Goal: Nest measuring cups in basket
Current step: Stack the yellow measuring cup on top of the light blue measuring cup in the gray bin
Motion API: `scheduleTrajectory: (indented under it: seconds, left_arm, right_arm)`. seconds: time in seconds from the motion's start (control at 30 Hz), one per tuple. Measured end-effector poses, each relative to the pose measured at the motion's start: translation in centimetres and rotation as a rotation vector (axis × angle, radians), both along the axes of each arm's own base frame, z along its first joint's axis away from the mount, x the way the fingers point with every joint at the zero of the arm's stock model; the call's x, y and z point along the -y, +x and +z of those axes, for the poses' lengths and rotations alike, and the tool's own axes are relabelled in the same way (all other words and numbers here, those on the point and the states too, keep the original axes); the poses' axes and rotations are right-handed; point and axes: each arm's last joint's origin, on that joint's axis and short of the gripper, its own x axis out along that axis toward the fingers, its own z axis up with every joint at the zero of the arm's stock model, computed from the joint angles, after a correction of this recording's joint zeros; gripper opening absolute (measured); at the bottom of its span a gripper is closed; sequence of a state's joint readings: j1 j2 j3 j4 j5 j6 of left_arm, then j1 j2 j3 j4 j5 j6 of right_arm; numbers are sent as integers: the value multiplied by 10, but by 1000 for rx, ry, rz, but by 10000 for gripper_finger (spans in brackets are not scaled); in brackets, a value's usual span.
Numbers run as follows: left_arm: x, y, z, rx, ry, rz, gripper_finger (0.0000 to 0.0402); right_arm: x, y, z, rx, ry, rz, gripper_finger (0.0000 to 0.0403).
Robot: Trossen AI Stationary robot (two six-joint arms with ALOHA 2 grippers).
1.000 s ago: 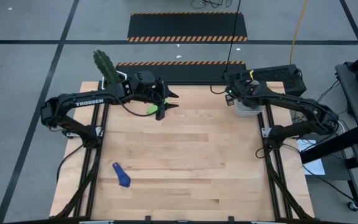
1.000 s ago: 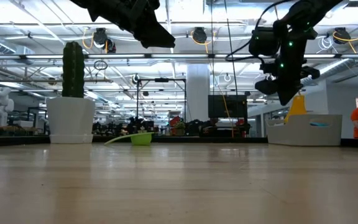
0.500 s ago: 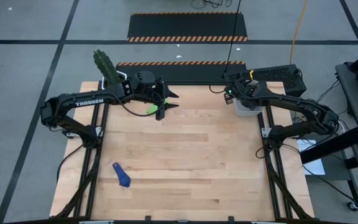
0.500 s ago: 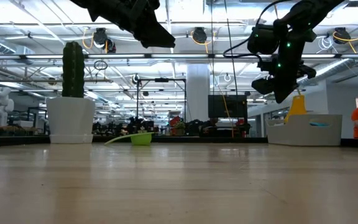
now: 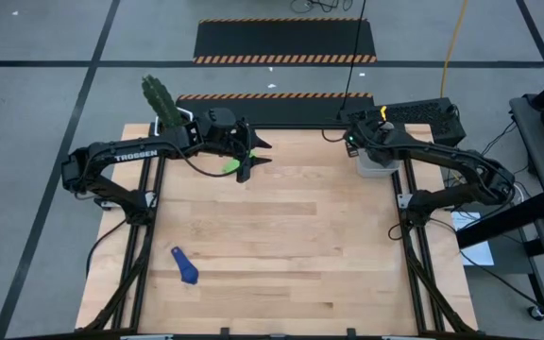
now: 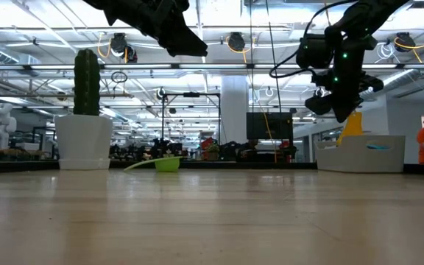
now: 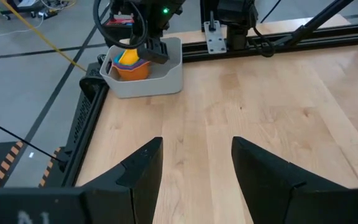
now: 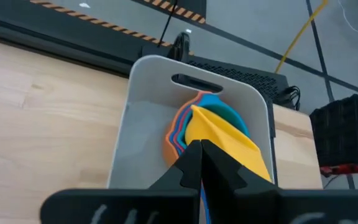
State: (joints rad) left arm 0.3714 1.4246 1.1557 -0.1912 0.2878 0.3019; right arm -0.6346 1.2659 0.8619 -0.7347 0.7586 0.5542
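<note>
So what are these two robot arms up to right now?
They are stacking measuring cups in a grey basket. The right gripper is over the basket, shut on a yellow cup above the nested stack. The left gripper hovers open above a green cup; a blue cup lies near the table's front.

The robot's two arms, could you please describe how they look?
Both are dark, jointed arms. The left arm carries white TROSSEN lettering, and its gripper has two flat black fingers. A green light glows near the right gripper, with black cables looping above it.
</note>
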Motion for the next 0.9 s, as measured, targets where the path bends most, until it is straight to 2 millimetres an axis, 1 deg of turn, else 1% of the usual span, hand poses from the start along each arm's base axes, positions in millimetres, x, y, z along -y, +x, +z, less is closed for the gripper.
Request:
scheduleTrajectory:
  seconds: [0.2, 0.6, 0.9]
  left_arm:
    - [0, 0, 0, 0, 0, 0, 196]
    - [0, 0, 0, -1, 8, -4, 196]
    - [0, 0, 0, -1, 6, -3, 195]
  right_arm:
    - [2, 1, 1, -4, -35, 1, 0]
    - [-2, -4, -1, -44, -23, -39, 0]
    - [-8, -11, -17, -50, 33, -56, 0]
